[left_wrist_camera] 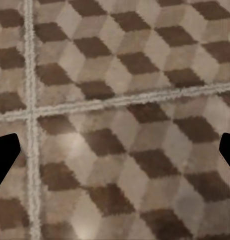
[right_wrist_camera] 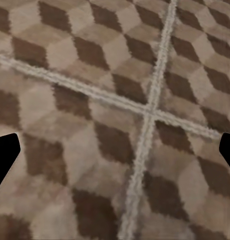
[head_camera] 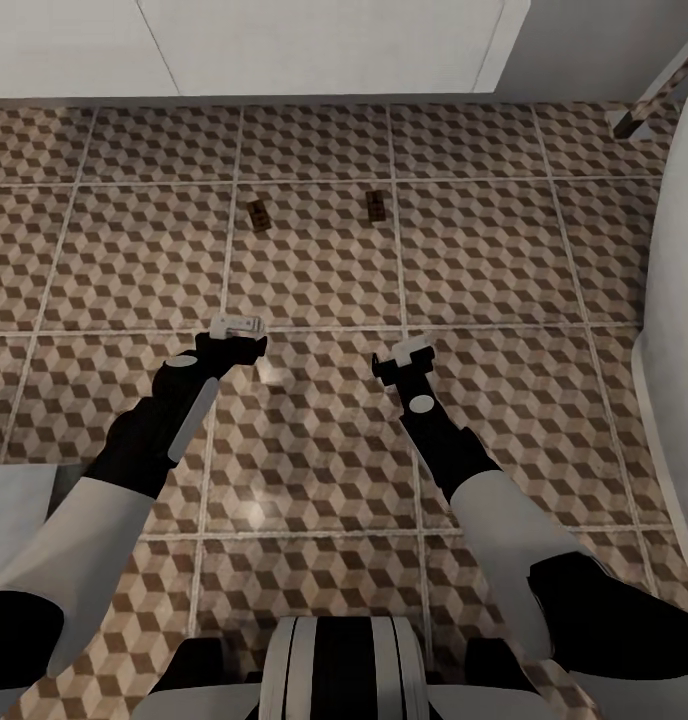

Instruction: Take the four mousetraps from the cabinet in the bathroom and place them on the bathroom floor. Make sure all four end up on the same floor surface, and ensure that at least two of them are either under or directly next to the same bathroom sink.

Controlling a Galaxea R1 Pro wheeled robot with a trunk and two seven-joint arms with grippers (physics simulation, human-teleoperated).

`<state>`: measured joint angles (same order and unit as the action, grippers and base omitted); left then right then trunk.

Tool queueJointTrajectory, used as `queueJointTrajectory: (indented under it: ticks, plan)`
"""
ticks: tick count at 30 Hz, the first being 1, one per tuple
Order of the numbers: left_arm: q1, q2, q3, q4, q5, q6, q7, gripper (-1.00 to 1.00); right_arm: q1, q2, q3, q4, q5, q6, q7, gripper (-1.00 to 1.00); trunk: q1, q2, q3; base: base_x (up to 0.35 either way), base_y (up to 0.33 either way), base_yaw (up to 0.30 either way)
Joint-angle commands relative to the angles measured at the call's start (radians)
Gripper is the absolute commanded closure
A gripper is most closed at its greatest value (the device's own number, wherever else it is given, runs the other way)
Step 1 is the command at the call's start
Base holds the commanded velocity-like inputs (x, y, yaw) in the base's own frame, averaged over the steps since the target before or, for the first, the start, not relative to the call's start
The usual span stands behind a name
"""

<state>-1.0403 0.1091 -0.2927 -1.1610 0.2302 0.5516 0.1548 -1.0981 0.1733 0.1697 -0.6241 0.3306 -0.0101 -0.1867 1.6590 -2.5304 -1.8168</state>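
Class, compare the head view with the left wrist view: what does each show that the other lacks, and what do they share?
Head view: two mousetraps lying apart on the tiles, a white unit along the far edge, both arms, with the left gripper and right gripper above the floor.

Left wrist view: dark fingertips spread wide, with nothing between them.

Both: the cube-patterned bathroom floor.

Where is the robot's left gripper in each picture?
Head view: left gripper hangs above the floor, left of middle, near a grout line.
Left wrist view: its dark fingers peek in at both side edges, spread wide, nothing between.
Right wrist view: not in it.
Shared landmark: pale grout lines crossing the cube-pattern tiles.
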Motion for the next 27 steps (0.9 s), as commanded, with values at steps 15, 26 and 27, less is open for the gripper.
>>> queueJointTrajectory:
  ticks: [15, 26, 27]
  plan:
    - [0.000, 0.003, -0.003, 0.001, 0.011, 0.008, 0.009, -1.00, -0.001, 0.000, 0.001, -0.003, 0.007, 0.001, -0.008, -1.00, -0.007, 0.003, 0.058, 0.000, 0.000, 0.000]
    - [0.000, 0.003, -0.003, 0.001, 0.011, 0.008, 0.009, -1.00, 0.000, 0.000, 0.001, -0.005, 0.007, 0.001, -0.008, -1.00, -0.012, 0.006, 0.100, 0.000, 0.000, 0.000]
    - [0.000, 0.003, -0.003, 0.002, 0.011, 0.008, 0.009, -1.00, -0.001, 0.000, 0.001, -0.005, 0.007, 0.001, -0.008, -1.00, -0.012, 0.006, 0.104, 0.000, 0.000, 0.000]
